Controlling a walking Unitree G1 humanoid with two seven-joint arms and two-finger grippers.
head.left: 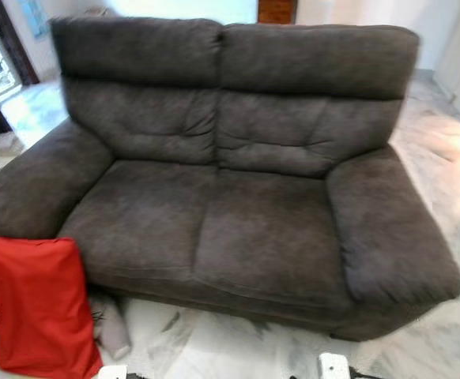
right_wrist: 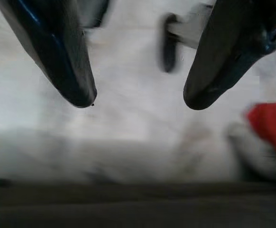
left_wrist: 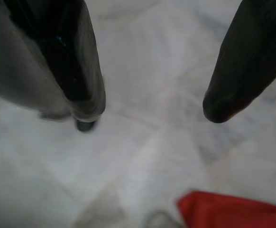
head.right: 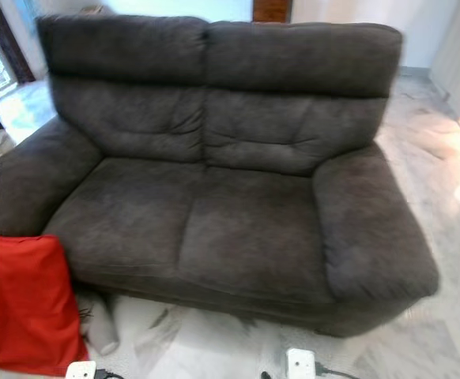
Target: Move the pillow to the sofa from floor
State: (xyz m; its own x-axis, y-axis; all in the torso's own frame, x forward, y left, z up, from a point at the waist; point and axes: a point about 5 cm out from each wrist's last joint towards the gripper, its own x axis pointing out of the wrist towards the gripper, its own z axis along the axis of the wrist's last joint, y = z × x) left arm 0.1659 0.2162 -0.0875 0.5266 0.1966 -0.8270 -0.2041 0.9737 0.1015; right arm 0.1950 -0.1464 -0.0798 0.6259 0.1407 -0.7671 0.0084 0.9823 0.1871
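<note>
A red pillow point(head.left: 34, 304) stands on the marble floor point(head.left: 214, 347), leaning against the front left corner of a dark grey two-seat sofa point(head.left: 238, 205). The left gripper point(left_wrist: 152, 111) hangs above the floor, jaws released, pillow apart from them. The right gripper point(right_wrist: 138, 102), jaws likewise parted and empty, hovers near the sofa's front edge.

White marble floor point(head.left: 214, 347), grey cloth bundle point(head.left: 113, 328), wooden door point(head.left: 277, 10)

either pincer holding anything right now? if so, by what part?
Nothing held. Left pincer and right pincer both hang open over the floor; the red pillow leans against the sofa, ungrasped.
</note>
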